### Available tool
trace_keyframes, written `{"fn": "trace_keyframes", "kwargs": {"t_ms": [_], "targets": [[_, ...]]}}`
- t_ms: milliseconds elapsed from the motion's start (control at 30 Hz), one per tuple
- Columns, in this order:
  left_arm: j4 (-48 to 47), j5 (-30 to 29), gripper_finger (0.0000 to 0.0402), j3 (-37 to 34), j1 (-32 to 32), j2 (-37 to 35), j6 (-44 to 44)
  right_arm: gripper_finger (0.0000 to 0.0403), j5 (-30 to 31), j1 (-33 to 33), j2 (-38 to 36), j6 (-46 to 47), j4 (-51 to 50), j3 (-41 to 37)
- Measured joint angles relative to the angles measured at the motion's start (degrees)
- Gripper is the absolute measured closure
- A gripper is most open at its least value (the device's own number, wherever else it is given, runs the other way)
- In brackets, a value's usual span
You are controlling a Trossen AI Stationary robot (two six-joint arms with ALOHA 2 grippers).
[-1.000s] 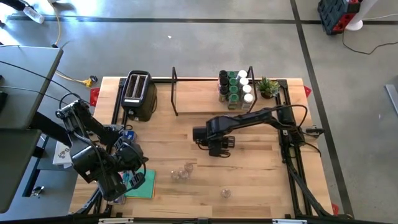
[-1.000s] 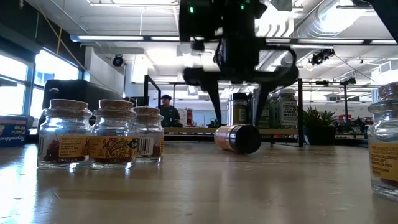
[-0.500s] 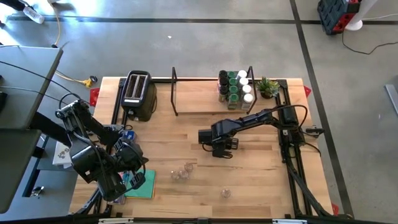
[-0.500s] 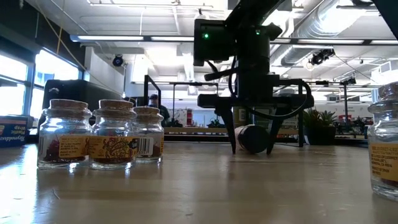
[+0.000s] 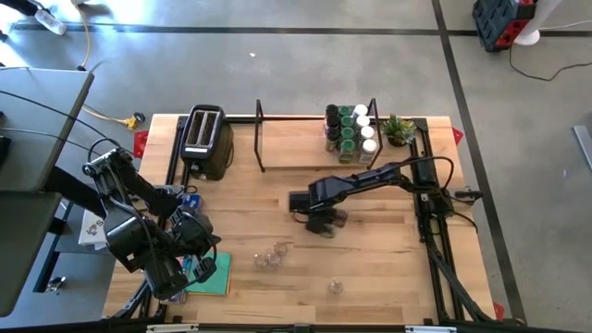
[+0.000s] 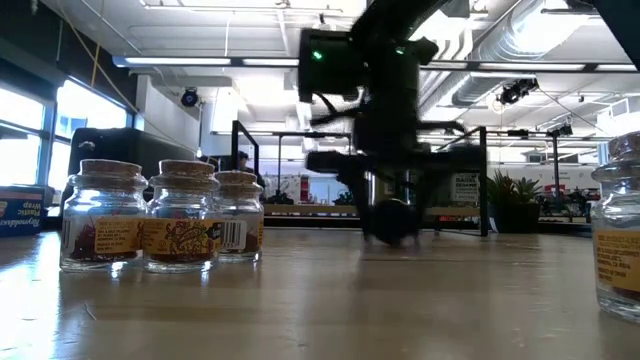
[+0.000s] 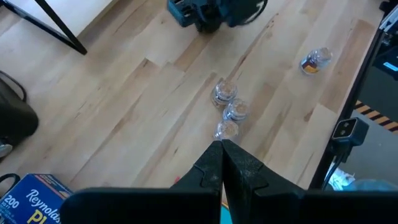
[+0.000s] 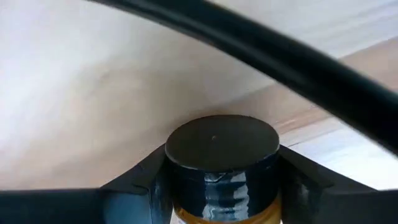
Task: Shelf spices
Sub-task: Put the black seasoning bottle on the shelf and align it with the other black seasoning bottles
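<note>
Your right hand (image 5: 321, 222) sits low at mid-desk (image 5: 388, 268), its two fingers closed against a dark-lidded spice jar (image 8: 214, 163) lying there. Near the desk's front you have three cork-topped jars (image 6: 160, 215) clustered, and one more (image 5: 336, 288) apart. The shelf (image 5: 296, 139) at the back carries a cluster of jars (image 5: 350, 131) at its right end. Your left hand (image 7: 222, 163) is fully closed, holding nothing, front-left.

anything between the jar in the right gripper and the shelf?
Nothing visible. The right gripper is shut on the dark-lidded jar at mid-table; only bare tabletop lies between it and the shelf. The shelf's left part is free; the shelved jars crowd its right end.
</note>
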Motion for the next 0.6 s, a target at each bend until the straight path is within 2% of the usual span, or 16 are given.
{"fn": "trace_keyframes", "kwargs": {"t_ms": [200,267,333,467,600], "targets": [[0.0,-0.1,0.0402,0.0,0.0,0.0,0.0,0.0205,-9.5,-1.6,-3.7,20.9,4.6,8.0],[0.0,-0.5,0.0401,0.0,0.0,0.0,0.0,0.0205,-13.3,-2.8,-6.7,29.4,8.1,8.7],[0.0,-1.5,0.0401,0.0,0.0,0.0,0.0,0.0205,-14.4,-3.4,-10.7,36.0,12.2,8.1],[-0.1,-7.0,0.0401,0.0,0.0,0.0,0.2,0.0205,-11.9,-3.4,-19.4,42.7,18.2,4.4],[-0.6,-14.6,0.0401,0.0,0.0,0.0,0.2,0.0205,-5.3,-4.2,-29.7,52.8,24.9,-5.6]]}}
